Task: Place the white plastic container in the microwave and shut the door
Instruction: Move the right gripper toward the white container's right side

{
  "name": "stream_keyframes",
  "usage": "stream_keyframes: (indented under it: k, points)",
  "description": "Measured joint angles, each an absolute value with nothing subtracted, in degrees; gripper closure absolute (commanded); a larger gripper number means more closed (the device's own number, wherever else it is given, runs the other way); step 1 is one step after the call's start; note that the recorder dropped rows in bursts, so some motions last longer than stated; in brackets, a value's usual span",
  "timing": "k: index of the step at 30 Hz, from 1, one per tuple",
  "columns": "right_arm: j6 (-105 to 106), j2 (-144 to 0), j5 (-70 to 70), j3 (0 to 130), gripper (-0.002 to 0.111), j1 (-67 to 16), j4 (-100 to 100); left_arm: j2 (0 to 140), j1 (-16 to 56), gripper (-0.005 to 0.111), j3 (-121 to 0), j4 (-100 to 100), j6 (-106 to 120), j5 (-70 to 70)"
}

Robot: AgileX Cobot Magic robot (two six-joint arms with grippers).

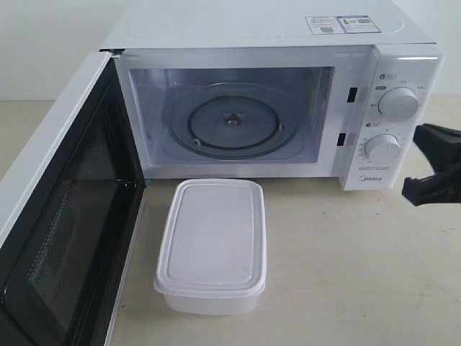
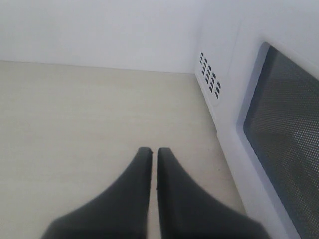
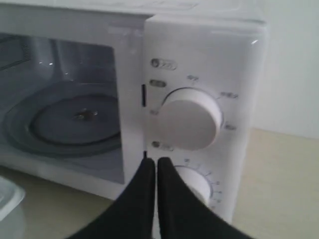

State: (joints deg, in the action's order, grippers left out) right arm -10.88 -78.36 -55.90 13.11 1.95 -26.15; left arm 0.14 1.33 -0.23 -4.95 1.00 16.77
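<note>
White plastic container (image 1: 211,245), lid on, sits on the tabletop (image 1: 346,274) just before the open cavity, apart from both grippers. Door (image 1: 65,209) swung wide at left; left gripper (image 2: 151,150) low over the tabletop beside it, fingers nearly touching, empty. Right gripper (image 3: 152,160) pinched together, empty, near the dial panel (image 1: 392,137) of the microwave (image 1: 238,21).
</note>
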Motion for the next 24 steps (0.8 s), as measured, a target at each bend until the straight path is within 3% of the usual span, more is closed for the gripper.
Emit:
stream_keyframes:
  k: [6, 16, 24]
  points:
    - [-11.8, -90.4, -64.9, 13.2, 0.108, 1.9, -33.3, 0.1, 1.3, 0.102, -0.2, -4.9, 1.0, 16.8]
    - [-21.2, -107.8, -68.8, 15.9, 0.108, 1.9, -45.3, 0.1, 1.3, 0.102, -0.2, -4.9, 1.0, 16.8]
    - [-44.4, -111.8, -69.1, 23.0, 0.108, 1.9, -58.4, 0.1, 1.3, 0.102, -0.2, -4.9, 1.0, 16.9]
